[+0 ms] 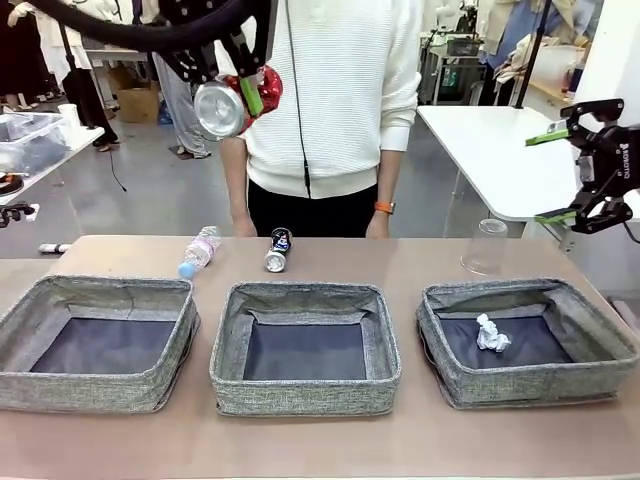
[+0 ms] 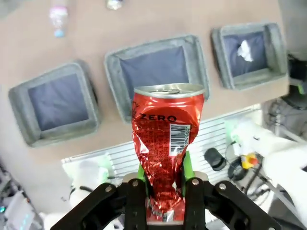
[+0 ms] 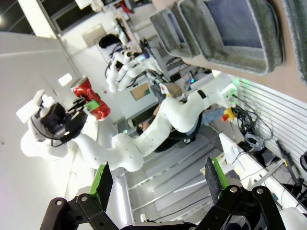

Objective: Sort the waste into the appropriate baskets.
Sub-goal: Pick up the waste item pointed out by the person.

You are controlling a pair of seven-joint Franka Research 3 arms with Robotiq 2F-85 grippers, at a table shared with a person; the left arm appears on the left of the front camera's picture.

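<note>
High above the table's left-centre, my left gripper [image 1: 248, 97] is shut on a dented red can [image 1: 228, 106]. In the left wrist view the can [image 2: 165, 143] stands between the green pads [image 2: 187, 165], far above the three grey baskets. The left basket [image 1: 90, 392] and middle basket [image 1: 300, 397] hold nothing. A crumpled white paper ball [image 1: 492, 334] lies in the right basket [image 1: 540, 385]. Behind the baskets lie a blue-capped bottle [image 1: 200, 250] and a dark can [image 1: 278, 250], and a clear cup [image 1: 487, 246] stands upside down. My right gripper [image 1: 552, 175] hangs open off the table's right edge, holding nothing.
A person in a white sweater [image 1: 330, 90] stands at the far edge, both hands [image 1: 378, 225] near the table. A white table [image 1: 500, 150] stands behind on the right. Bare brown tabletop [image 1: 330, 440] runs in front of the baskets.
</note>
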